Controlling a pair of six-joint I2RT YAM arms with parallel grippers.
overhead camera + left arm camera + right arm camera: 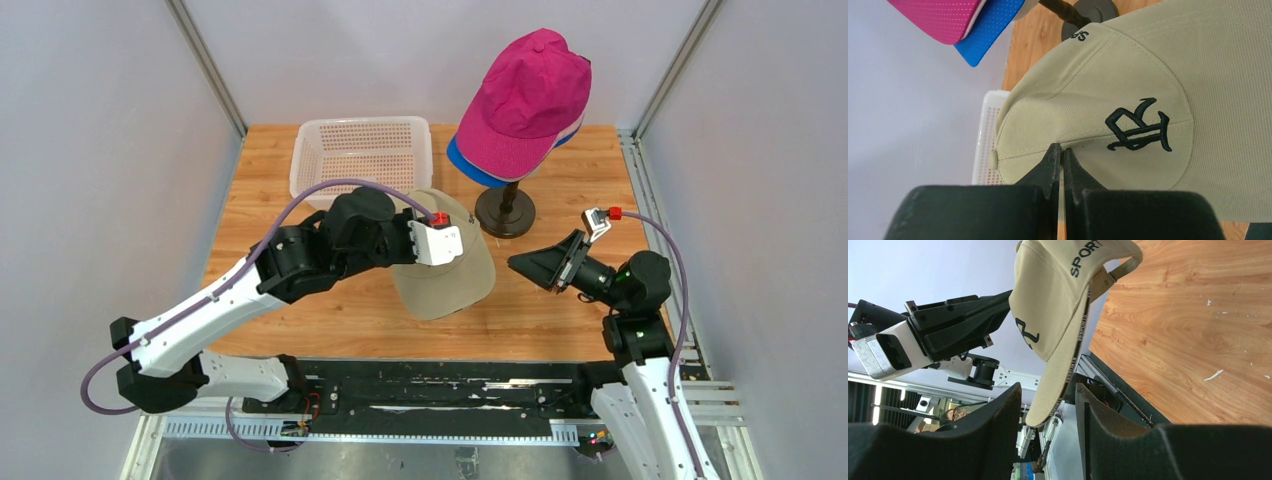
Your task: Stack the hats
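Note:
My left gripper (463,245) is shut on the crown of the khaki cap (447,280) and holds it above the table, brim toward the near edge. In the left wrist view the fingertips (1061,148) pinch a fold of the khaki cap (1128,85) beside its dark logo. My right gripper (516,263) is open just right of the brim. In the right wrist view the khaki cap's (1053,305) brim edge hangs between my open fingers (1048,390), untouched. The magenta cap (525,95) tops a stack over the royal blue cap (468,163). The other caps are hidden.
The stack sits on a dark stand (505,212) at the back right; the mannequin head is covered. A white perforated basket (360,150) stands at the back centre, just behind the left wrist. Frame posts and grey walls close the sides.

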